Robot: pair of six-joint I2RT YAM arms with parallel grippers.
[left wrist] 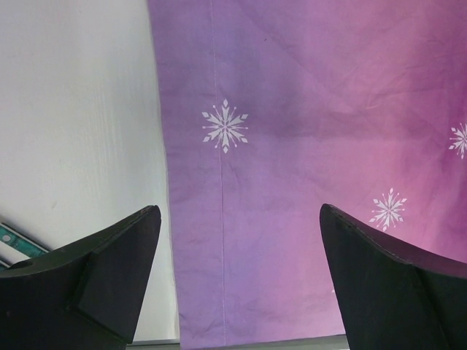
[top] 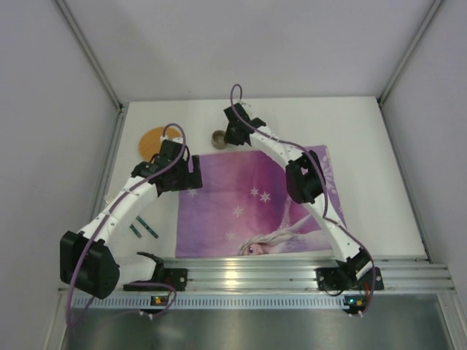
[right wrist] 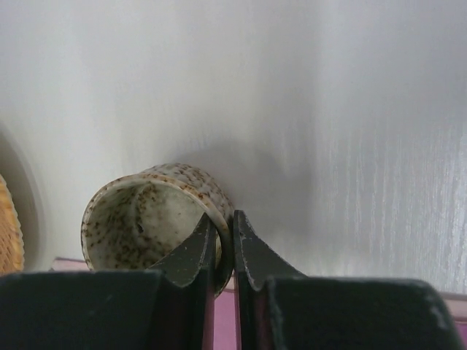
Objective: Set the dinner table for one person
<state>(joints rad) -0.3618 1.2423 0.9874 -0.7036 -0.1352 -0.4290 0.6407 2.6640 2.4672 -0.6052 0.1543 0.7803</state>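
Right gripper (right wrist: 222, 235) is pressed together on the wall of the speckled cup (right wrist: 149, 219). One finger is inside the mouth and the other is outside, so the rim is pinched between them on the cup's right side. The cup looks upright, with its opening up and its long axis vertical. It seems to stand on the dinner table (top: 379, 157), though a small lift cannot be excluded.

In the top view the cup sits just beyond the far edge of the purple placemat (top: 248, 204), near the mat's far left corner. A round orange disc (top: 152, 141) lies near it on the left. From the cup, the mat lies toward the robot's bases, so the coming move is probably a short carry back toward the near side and a little to the right. The right arm is the nearer one and already has the grip.

Left gripper (left wrist: 238, 211) is spread wide and holds nothing. It hangs over the left border of the placemat, where purple cloth meets the white table. Two green utensils (top: 144, 228) lie on the table to the left of the mat, nearer to this arm.
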